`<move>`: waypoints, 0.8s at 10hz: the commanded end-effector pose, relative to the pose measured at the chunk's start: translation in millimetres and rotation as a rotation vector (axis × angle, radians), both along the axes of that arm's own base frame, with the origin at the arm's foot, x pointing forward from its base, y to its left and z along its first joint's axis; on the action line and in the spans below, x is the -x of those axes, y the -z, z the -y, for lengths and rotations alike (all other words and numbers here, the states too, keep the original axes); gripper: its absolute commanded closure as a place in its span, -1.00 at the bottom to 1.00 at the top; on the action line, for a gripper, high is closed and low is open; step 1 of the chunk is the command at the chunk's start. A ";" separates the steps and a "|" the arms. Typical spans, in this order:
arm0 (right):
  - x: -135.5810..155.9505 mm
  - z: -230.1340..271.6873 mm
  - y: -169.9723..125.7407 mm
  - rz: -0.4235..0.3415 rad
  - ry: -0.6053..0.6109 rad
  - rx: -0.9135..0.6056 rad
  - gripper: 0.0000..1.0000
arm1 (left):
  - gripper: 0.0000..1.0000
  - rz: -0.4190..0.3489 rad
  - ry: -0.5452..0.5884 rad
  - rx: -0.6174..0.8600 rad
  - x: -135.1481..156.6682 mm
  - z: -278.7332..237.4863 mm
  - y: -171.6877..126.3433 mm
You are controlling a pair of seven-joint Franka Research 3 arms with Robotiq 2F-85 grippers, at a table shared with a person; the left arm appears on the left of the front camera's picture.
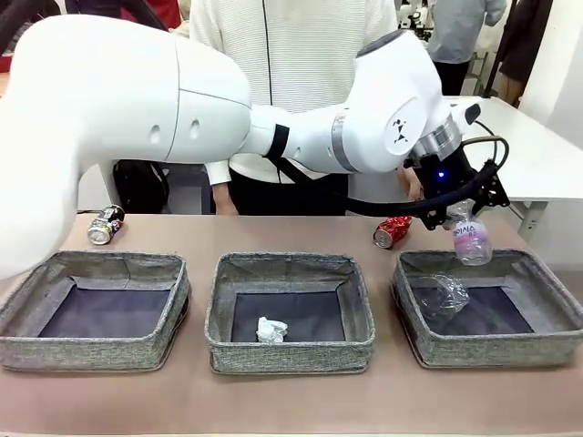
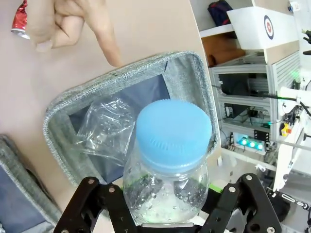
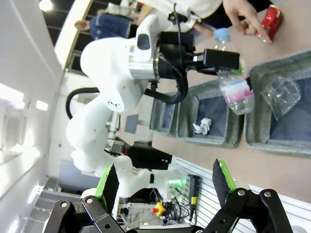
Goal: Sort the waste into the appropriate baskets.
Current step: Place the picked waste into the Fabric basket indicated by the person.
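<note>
one clear bottle (image 2: 167, 162) sits within the left gripper (image 2: 167, 196), clamped or freed i cannot tell, directly above the basket (image 2: 127, 73) with the plastic cup (image 2: 103, 127), likely for dropping in.

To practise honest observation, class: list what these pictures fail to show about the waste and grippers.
1. Left wrist view: whether the left gripper grips the bottle; the bottle's own body hides the contact.
2. Left wrist view: the red can, cut by the top edge and covered by the person's hand.
3. Front view: the dark can, its print too small.
</note>
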State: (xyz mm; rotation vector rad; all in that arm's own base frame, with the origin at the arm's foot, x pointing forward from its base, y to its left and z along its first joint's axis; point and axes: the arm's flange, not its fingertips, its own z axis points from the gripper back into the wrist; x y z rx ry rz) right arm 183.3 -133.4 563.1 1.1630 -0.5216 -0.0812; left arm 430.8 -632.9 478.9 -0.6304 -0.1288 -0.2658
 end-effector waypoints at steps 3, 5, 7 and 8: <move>1.1 1.3 1.0 0.001 -0.016 0.004 -1.00 | -1.00 -0.001 0.006 -0.022 -4.9 6.0 -6.1; 1.1 1.3 1.0 0.001 -0.016 0.004 -1.00 | -1.00 -0.006 0.016 -0.012 -3.5 5.1 -7.7; 1.1 1.3 1.0 0.001 -0.016 0.004 -1.00 | -1.00 -0.017 0.024 -0.004 -2.7 4.8 -8.9; 1.1 1.3 1.0 0.001 -0.016 0.004 -1.00 | -1.00 -0.018 0.028 -0.001 -2.1 4.5 -9.6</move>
